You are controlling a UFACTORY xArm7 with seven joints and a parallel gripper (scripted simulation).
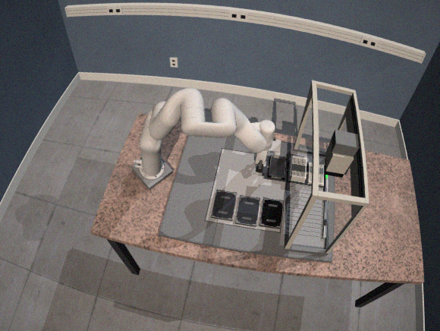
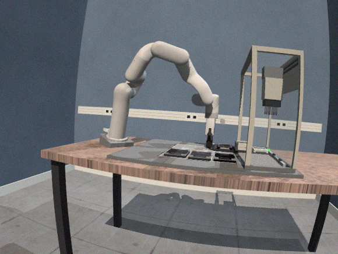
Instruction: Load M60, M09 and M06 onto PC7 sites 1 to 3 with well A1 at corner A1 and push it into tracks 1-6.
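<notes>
The plate carrier PC7 [image 1: 287, 168] lies along the far edge of the deck, with its far end inside the instrument frame on the rails. It holds a dark plate [image 1: 277, 167] nearest the handle, a pale block [image 1: 298, 168] in the middle and a pale plate [image 1: 315, 173] at the far end. A green lamp [image 1: 326, 177] is lit behind those tracks, and it also shows in the side view [image 2: 268, 150]. My gripper [image 1: 259, 166] [image 2: 208, 143] is open, pointing down, low at the carrier's handle end. I cannot tell whether the fingers touch the handle.
Three dark nests [image 1: 248, 209] stand in a row at the near edge of the apron and look empty. The instrument's beige frame [image 1: 334, 167] stands over the rails, with a pipetting head [image 1: 341, 152] hanging above the carrier's far end.
</notes>
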